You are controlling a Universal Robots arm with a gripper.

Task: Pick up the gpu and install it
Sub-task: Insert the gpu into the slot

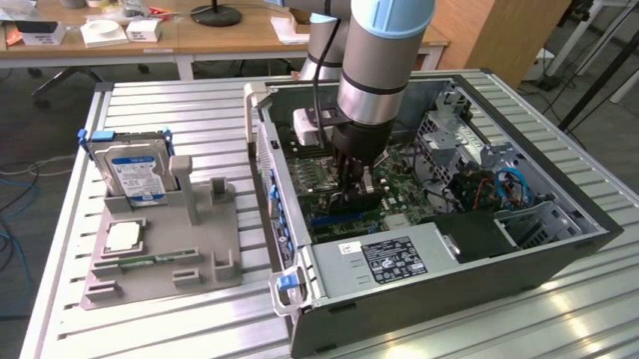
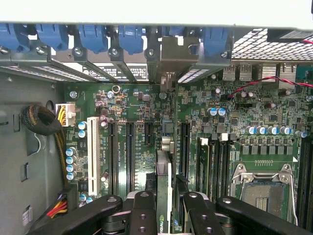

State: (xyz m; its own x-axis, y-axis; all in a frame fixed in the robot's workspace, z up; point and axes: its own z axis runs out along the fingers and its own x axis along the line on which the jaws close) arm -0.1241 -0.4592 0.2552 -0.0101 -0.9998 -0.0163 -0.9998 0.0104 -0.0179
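The end effector (image 2: 164, 208) is down inside the open computer case (image 1: 559, 250), right of centre in the exterior view, its fingers (image 2: 142, 210) clamped on the two faces of the gpu (image 2: 164, 186). In the wrist view the card is held on edge, so it reads as a thin strip at lower centre running up toward the silver end bracket (image 2: 168, 81) near the blue rear clips (image 2: 132, 39). That upright grip suits the job: the card's lower edge has to meet a motherboard slot (image 2: 185, 142) squarely, and the bracket has to line up with the opening at the back of the case. Whether the card's edge is already seated in a slot or just above it I cannot tell, since the card hides its own lower edge. At the left of the exterior view, the grey parts holder (image 1: 160, 254) on the table (image 1: 200, 329) carries a hard drive (image 1: 135, 168).
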